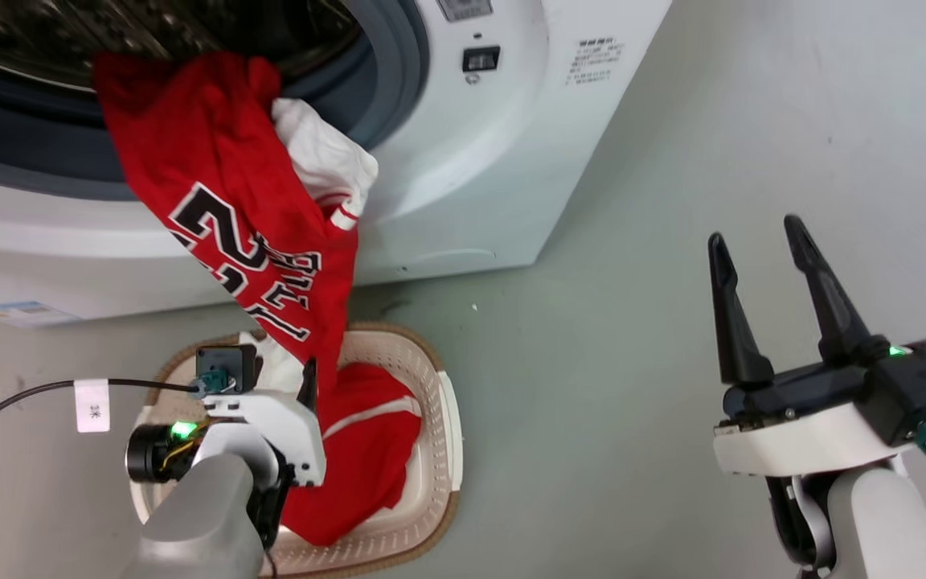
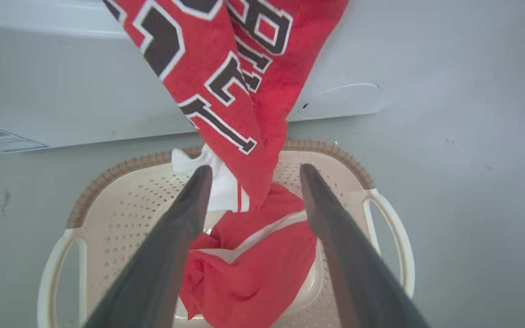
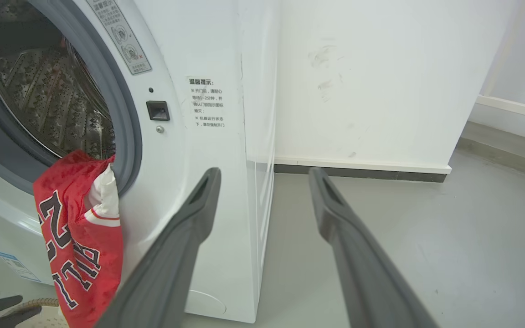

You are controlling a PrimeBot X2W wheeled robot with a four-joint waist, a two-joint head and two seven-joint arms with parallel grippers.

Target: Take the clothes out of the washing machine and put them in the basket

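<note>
A red jersey (image 1: pixel 246 233) with black-and-white lettering hangs from the washing machine's (image 1: pixel 471 161) drum opening down into the basket (image 1: pixel 439 418). A red heap with a white stripe (image 1: pixel 366 450) lies in the basket. My left gripper (image 1: pixel 306 386) hovers over the basket. In the left wrist view the left gripper (image 2: pixel 254 169) is open, and the jersey (image 2: pixel 239 105) hangs just beyond its fingertips onto the heap (image 2: pixel 253 273) in the basket (image 2: pixel 121 214). My right gripper (image 1: pixel 760 241) stands open and empty over the floor at the right, facing the machine's (image 3: pixel 208 150) corner; the jersey (image 3: pixel 80 237) drapes over the seal.
A black cable with a white tag (image 1: pixel 92 404) arcs through the air to my left gripper. Bare grey floor (image 1: pixel 592 386) spreads between basket and right arm. A white wall with dark skirting (image 3: pixel 362 168) stands behind the machine.
</note>
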